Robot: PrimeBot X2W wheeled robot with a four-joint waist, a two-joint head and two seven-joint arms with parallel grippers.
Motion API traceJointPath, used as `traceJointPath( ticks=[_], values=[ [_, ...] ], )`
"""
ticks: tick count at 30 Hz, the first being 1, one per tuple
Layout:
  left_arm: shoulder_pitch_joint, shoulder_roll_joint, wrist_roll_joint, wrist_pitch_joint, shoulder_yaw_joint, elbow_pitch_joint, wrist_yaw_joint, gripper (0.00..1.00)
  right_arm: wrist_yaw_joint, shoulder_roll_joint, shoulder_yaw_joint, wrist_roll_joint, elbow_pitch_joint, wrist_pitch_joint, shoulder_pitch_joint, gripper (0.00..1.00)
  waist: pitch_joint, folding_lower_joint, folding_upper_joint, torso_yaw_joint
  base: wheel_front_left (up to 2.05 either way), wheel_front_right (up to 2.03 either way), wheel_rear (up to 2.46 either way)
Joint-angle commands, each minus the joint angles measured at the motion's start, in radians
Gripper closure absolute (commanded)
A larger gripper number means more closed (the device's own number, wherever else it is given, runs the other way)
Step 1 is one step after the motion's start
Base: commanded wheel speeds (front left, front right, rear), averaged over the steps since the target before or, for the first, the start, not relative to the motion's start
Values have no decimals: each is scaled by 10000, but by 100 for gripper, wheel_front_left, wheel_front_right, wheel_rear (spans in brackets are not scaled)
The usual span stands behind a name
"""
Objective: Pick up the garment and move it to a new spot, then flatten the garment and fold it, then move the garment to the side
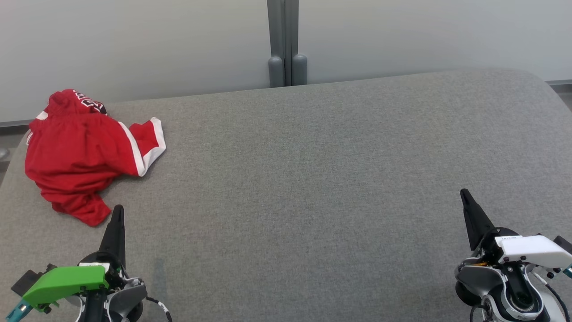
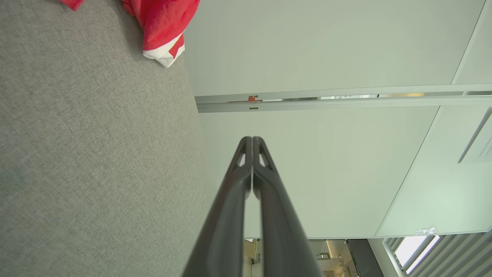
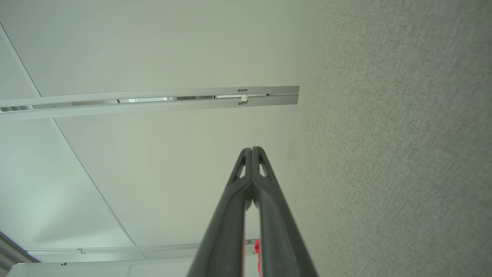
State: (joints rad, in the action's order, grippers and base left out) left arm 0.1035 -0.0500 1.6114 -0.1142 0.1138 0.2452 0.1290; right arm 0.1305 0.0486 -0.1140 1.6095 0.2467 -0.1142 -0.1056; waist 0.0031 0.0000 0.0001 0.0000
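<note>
The garment (image 1: pixel 85 152) is red with white side stripes and lies crumpled at the far left of the grey table (image 1: pixel 313 179). A corner of the garment (image 2: pixel 163 27) also appears at the top of the left wrist view. My left gripper (image 1: pixel 118 210) is at the lower left, shut and holding nothing, its tip just right of the garment's near edge and apart from it. My right gripper (image 1: pixel 463 192) is at the lower right, shut and holding nothing, far from the cloth. In the wrist views, both the left gripper (image 2: pixel 252 138) and the right gripper (image 3: pixel 252 148) have their fingers pressed together.
A pale wall with a grey vertical post (image 1: pixel 286 44) stands right behind the table's far edge. The table's corners are rounded, and the garment lies close to the left edge. The wide cloth-covered tabletop stretches between the two grippers.
</note>
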Motion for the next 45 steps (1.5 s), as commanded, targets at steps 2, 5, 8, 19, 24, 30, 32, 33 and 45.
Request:
traceJointPath(
  ticks=[2,5,8,19,24,30,32,33,45],
  values=[
    [122,-5,30,-22,18,-15,51,100,4,35,-7,70,-49,-20,-63,100,0,0,-1,0,0,0,0],
    [122,-5,30,-22,18,-15,51,100,4,35,-7,70,-49,-20,-63,100,0,0,-1,0,0,0,0],
    [122,-5,29,-22,18,-15,51,100,4,35,-7,70,-49,-20,-63,100,0,0,-1,0,0,0,0],
    [122,-5,29,-22,18,-15,51,100,4,35,-7,70,-49,-20,-63,100,0,0,-1,0,0,0,0],
    [122,-5,29,-22,18,-15,51,100,4,35,-7,70,-49,-20,-63,100,0,0,-1,0,0,0,0],
    [122,-5,29,-22,18,-15,51,100,5,35,-7,70,-49,-20,-63,100,0,0,-1,0,0,0,0],
    [122,-5,29,-22,18,-15,51,100,5,35,-7,70,-49,-20,-63,100,0,0,-1,0,0,0,0],
    [122,-5,29,-22,18,-15,51,100,5,35,-7,70,-49,-20,-64,100,0,0,-1,0,0,0,0],
    [123,-5,29,-22,18,-15,51,100,5,35,-7,70,-49,-20,-64,100,0,0,-1,0,0,0,0]
  ],
)
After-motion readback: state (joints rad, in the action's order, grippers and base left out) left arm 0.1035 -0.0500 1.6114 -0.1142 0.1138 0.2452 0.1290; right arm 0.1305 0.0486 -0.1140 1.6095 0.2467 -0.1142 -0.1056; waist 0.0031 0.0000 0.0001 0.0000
